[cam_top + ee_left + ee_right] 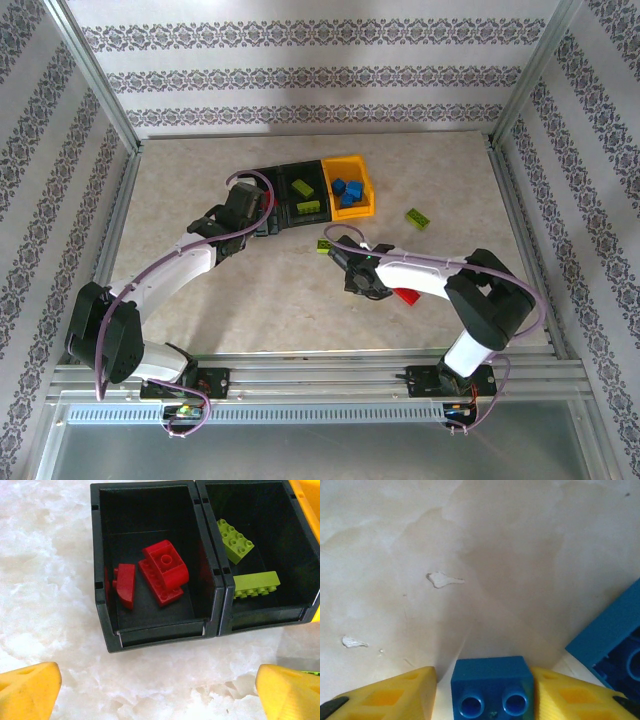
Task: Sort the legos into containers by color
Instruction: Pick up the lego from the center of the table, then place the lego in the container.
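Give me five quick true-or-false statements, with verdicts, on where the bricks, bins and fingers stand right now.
1. The end black bin holds red bricks. True.
2. The middle black bin holds blue bricks. False: it holds two lime green bricks.
3. The left fingers are shut on a brick. False: they are spread wide with nothing between them, over the table in front of the bins.
4. A blue brick sits between the right fingers. True.
5. A loose green brick lies on the table to the right of the yellow bin. True.
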{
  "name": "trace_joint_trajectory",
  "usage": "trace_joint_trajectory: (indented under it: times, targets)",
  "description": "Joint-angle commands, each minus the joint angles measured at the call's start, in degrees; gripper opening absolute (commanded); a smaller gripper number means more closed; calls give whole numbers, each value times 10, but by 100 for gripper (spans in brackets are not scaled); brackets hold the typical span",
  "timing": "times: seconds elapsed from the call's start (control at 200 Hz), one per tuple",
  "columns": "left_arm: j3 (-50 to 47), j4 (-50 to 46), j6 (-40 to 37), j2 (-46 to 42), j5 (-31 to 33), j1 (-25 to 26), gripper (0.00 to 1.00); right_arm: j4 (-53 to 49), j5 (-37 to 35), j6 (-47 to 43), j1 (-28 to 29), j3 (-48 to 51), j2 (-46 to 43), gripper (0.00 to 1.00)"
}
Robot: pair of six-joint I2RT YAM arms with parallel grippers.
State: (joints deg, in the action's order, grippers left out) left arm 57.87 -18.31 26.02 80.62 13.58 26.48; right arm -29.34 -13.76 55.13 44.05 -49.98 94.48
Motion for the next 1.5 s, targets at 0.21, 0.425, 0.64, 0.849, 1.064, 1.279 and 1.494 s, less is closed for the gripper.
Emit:
trace_joint_trajectory:
  times: [0.21, 0.425, 0.64, 0.849, 1.064, 1.279, 1.494]
  targets:
    - [-10, 21, 11, -7, -3, -12, 100, -4, 16, -36, -7, -23, 32, 32]
    - [-13, 19, 12, -11, -1, -14, 100, -31, -4, -81, -13, -74, 27, 27]
    - [-21, 19, 14, -23, -3, -16, 100, -45, -23, -169, -57, -174, 16, 27]
    - [-24, 20, 19, -25, -16, -17, 100, -39, -31, -245, -112, -285, 64, 28]
    - [-27, 21, 23, -33, -24, -17, 100, -36, -20, -283, -151, -394, 150, 28]
    - [-29, 20, 24, -37, -28, -16, 100, -35, -3, -300, -168, -474, 225, 28]
    - [-28, 20, 25, -37, -37, -17, 100, -30, 2, -321, -171, -537, 273, 30]
